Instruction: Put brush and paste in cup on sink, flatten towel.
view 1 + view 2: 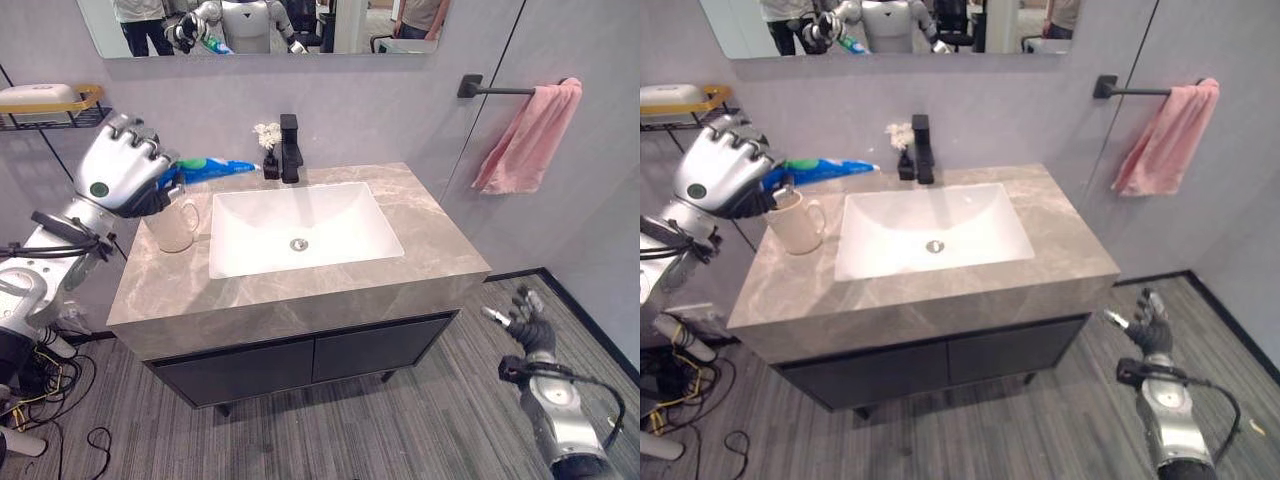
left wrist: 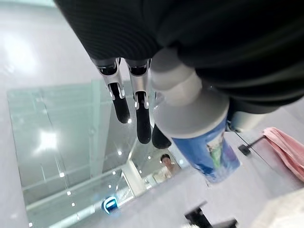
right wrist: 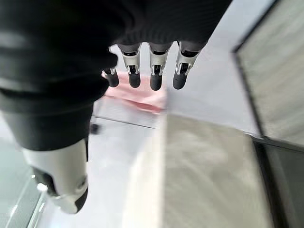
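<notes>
My left hand (image 1: 125, 165) is curled round a blue toothpaste tube (image 1: 215, 167) and holds it level, just above the cream cup (image 1: 175, 228). The cup stands on the grey counter (image 1: 300, 290), left of the white basin (image 1: 300, 225). In the left wrist view the tube (image 2: 209, 152) shows its white cap beside my fingers (image 2: 142, 123). The hand hides the cup's mouth. A pink towel (image 1: 525, 140) hangs bunched at the right end of a black wall bar (image 1: 500, 90). My right hand (image 1: 527, 325) is held level just above counter height beside the cabinet, fingers straight and empty.
A black faucet (image 1: 289, 148) stands behind the basin, with a small white ornament (image 1: 266, 135) next to it. A wire shelf holding a soap dish (image 1: 45, 100) juts from the wall on the left. A mirror (image 1: 260, 25) hangs above the counter.
</notes>
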{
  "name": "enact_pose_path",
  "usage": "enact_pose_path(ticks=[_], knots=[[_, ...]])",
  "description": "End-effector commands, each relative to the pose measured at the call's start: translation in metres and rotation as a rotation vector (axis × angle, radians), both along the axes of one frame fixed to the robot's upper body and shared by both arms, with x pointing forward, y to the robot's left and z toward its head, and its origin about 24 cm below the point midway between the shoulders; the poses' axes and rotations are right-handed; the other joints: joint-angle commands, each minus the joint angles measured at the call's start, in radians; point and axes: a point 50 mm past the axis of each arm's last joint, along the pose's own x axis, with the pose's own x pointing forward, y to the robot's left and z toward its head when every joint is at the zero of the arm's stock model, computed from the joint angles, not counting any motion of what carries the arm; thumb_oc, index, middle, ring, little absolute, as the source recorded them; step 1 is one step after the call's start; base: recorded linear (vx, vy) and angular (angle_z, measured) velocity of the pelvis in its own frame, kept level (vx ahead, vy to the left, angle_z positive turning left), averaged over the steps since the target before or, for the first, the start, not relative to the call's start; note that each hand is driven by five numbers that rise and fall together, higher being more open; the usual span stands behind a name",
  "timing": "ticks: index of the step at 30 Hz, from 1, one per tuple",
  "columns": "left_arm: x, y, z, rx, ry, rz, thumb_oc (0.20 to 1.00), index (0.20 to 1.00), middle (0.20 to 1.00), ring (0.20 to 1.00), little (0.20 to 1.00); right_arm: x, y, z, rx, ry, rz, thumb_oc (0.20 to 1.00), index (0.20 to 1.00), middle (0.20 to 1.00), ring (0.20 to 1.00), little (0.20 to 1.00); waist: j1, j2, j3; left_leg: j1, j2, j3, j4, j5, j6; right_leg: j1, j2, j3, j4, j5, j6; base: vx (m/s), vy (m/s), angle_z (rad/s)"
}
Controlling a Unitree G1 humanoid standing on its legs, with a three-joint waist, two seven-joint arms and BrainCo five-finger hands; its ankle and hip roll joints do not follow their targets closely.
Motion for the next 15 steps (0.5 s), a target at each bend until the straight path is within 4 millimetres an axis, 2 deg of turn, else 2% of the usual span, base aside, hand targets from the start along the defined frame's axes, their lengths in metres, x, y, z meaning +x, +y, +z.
enact_pose_path(ticks=[1, 3, 4, 5, 6, 7, 8, 10, 13, 15], knots=[[-0.003, -0.008, 0.057, -0.020, -0.267, -0.024, 0.200, 0.200, 0.200, 0.200, 0.200, 0.025, -0.004, 0.086, -0.330, -0.274, 0.015, 1.000, 1.000, 1.000, 1.000, 1.000, 0.005, -0.002, -0.069, -0.013, 0.032, -0.039, 0.004, -0.003, -0.031, -0.027, -0.111, -0.024, -0.002, 0.029, 0.122, 0.00, 0.000, 0.00], [-0.004, -0.013, 0.066, -0.044, -0.306, -0.050, 0.200, 0.200, 0.200, 0.200, 0.200, 0.039, 0.011, 0.107, -0.378, -0.333, 0.081, 1.000, 1.000, 1.000, 1.000, 1.000, 0.009, -0.004, -0.071, -0.014, 0.031, -0.038, 0.004, -0.003, -0.031, -0.027, -0.112, -0.025, -0.002, 0.030, 0.122, 0.00, 0.000, 0.00], [-0.004, -0.017, 0.069, -0.061, -0.323, -0.070, 0.200, 0.200, 0.200, 0.200, 0.200, 0.045, 0.023, 0.113, -0.366, -0.360, 0.130, 1.000, 1.000, 1.000, 1.000, 1.000, 0.014, -0.005, -0.074, -0.013, 0.030, -0.038, 0.004, -0.003, -0.031, -0.026, -0.112, -0.025, -0.002, 0.030, 0.121, 0.00, 0.000, 0.00], [-0.005, -0.017, 0.071, -0.061, -0.327, -0.066, 0.200, 0.200, 0.200, 0.200, 0.200, 0.047, 0.024, 0.115, -0.364, -0.362, 0.133, 1.000, 1.000, 1.000, 1.000, 1.000, 0.011, -0.005, -0.071, -0.013, 0.030, -0.037, 0.004, -0.003, -0.031, -0.027, -0.112, -0.024, -0.002, 0.030, 0.121, 0.00, 0.000, 0.00], [-0.005, -0.025, 0.079, -0.094, -0.361, -0.107, 0.200, 0.200, 0.200, 0.200, 0.200, 0.059, 0.046, 0.126, -0.333, -0.402, 0.221, 1.000, 1.000, 1.000, 1.000, 1.000, 0.018, -0.006, -0.076, -0.014, 0.028, -0.037, 0.004, -0.001, -0.031, -0.026, -0.112, -0.025, -0.002, 0.031, 0.120, 0.00, 0.000, 0.00], [-0.005, -0.024, 0.080, -0.094, -0.363, -0.104, 0.200, 0.200, 0.200, 0.200, 0.200, 0.061, 0.046, 0.127, -0.331, -0.404, 0.222, 1.000, 1.000, 1.000, 1.000, 1.000, 0.017, -0.006, -0.073, -0.014, 0.028, -0.036, 0.004, -0.001, -0.031, -0.027, -0.112, -0.025, -0.002, 0.031, 0.120, 0.00, 0.000, 0.00], [-0.005, -0.028, 0.084, -0.109, -0.372, -0.120, 0.200, 0.200, 0.200, 0.200, 0.200, 0.069, 0.057, 0.127, -0.260, -0.408, 0.265, 1.000, 1.000, 1.000, 1.000, 1.000, 0.019, -0.007, -0.074, -0.014, 0.028, -0.037, 0.004, 0.000, -0.031, -0.027, -0.112, -0.025, -0.002, 0.032, 0.119, -0.04, 0.004, 0.00], [-0.005, -0.036, 0.095, -0.159, -0.413, -0.166, 0.200, 0.200, 0.200, 0.200, 0.200, 0.086, 0.098, 0.120, 0.093, -0.425, 0.418, 1.000, 1.000, 1.000, 1.000, 1.000, 0.029, -0.012, -0.070, -0.015, 0.028, -0.034, 0.004, 0.009, -0.030, -0.027, -0.113, -0.024, -0.002, 0.042, 0.115, -0.03, 0.006, 0.03], [-0.004, -0.048, 0.106, -0.164, -0.432, -0.207, 0.200, 0.200, 0.200, 0.200, 0.200, 0.097, 0.149, 0.117, 0.373, -0.369, 0.641, 1.000, 1.000, 1.000, 1.000, 1.000, 0.037, -0.018, -0.072, -0.015, 0.029, -0.030, 0.004, 0.007, -0.033, -0.028, -0.112, -0.022, -0.002, 0.039, 0.114, 0.00, 0.000, 0.00], [-0.007, -0.070, 0.117, -0.130, -0.442, -0.287, 0.200, 0.200, 0.200, 0.200, 0.200, 0.101, 0.203, 0.122, 0.524, -0.295, 0.848, 1.000, 1.000, 1.000, 1.000, 1.000, 0.055, -0.021, -0.071, -0.020, 0.032, -0.031, 0.004, 0.013, -0.036, -0.031, -0.111, -0.025, -0.002, 0.040, 0.111, 0.00, 0.000, 0.00]])
